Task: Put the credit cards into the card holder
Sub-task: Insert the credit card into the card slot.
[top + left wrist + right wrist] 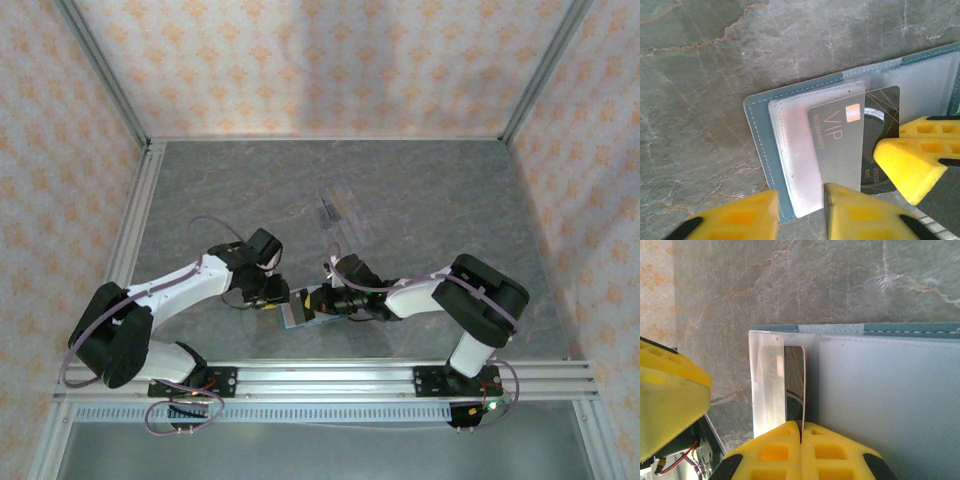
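The teal card holder (300,312) lies open on the table between the two arms, its clear inner sleeves (795,150) facing up. A black credit card (840,145) marked VIP sits partly inside a sleeve. My right gripper (801,432) is shut on the card's near edge, holding the card (795,380) edge-on at the sleeve mouth. In the left wrist view the right gripper's yellow fingers (910,160) come in from the right. My left gripper (801,215) stands open over the holder's near corner, which lies in the gap between its fingers.
A clear plastic rack (340,210) stands on the grey marble table (430,200) behind the grippers. Aluminium rails (330,378) run along the near edge, and patterned walls enclose the left, back and right sides. The left gripper's finger (670,400) is close beside the holder (890,328).
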`<state>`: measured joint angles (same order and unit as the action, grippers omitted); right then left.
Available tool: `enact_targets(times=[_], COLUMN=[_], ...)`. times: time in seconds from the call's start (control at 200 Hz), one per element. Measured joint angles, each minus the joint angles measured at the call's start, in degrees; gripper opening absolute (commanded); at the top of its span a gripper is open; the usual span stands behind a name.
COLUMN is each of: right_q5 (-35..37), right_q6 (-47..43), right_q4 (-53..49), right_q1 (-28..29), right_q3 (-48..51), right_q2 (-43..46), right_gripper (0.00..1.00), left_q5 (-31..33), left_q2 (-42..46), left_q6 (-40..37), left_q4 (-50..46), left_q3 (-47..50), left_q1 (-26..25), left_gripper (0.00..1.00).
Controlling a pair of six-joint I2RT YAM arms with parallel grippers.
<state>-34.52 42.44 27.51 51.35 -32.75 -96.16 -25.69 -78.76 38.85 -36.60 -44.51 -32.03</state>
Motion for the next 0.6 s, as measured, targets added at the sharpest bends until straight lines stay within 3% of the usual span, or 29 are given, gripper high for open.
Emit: enact_targets(times=[0.185, 0.6], right_q5=[0.0, -0.2], right_q6=[0.0, 0.5], right_q4=[-0.1, -3.2], right_q1=[0.0, 0.1], right_q3=[-0.1, -3.6], right_q2=[0.0, -0.7], right_gripper=[0.0, 0.0], left_q5=[-0.9, -2.4], left_q2=[-2.8, -6.7], left_q6=[0.0, 0.1], left_q4=[0.6, 5.8], left_q3=[0.0, 3.0], left_q1=[0.5, 0.8], left_gripper=[0.04, 0.03])
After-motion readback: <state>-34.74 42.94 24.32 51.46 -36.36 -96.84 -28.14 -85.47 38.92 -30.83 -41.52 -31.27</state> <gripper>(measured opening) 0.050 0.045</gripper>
